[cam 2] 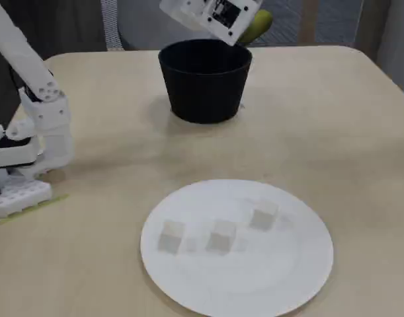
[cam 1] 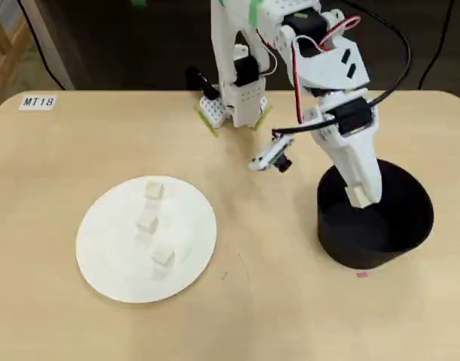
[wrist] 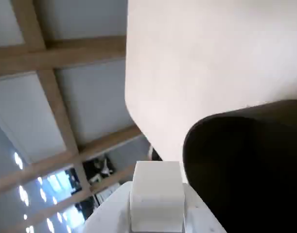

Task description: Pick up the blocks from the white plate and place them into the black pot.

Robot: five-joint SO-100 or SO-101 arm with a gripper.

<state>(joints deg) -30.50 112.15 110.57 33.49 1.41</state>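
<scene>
Three cream blocks lie on the white plate [cam 1: 102, 248]: one at the back [cam 1: 154, 190], one in the middle [cam 1: 146, 223], one at the front [cam 1: 163, 257]. The fixed view shows them in a row [cam 2: 219, 236] on the plate [cam 2: 281, 284]. My gripper [cam 1: 359, 197] hangs over the black pot [cam 1: 410, 226], shut on a fourth block [cam 1: 357, 196]. The wrist view shows that block [wrist: 156, 194] between the fingers, with the pot's dark mouth [wrist: 245, 170] beside it. In the fixed view the arm's head [cam 2: 211, 16] sits above the pot [cam 2: 205, 82]; fingertips are hidden there.
The arm's base [cam 1: 233, 105] stands at the table's back edge, seen at the left in the fixed view [cam 2: 20, 172]. A small label [cam 1: 38, 101] marks the back left corner. Bare tabletop lies between plate and pot.
</scene>
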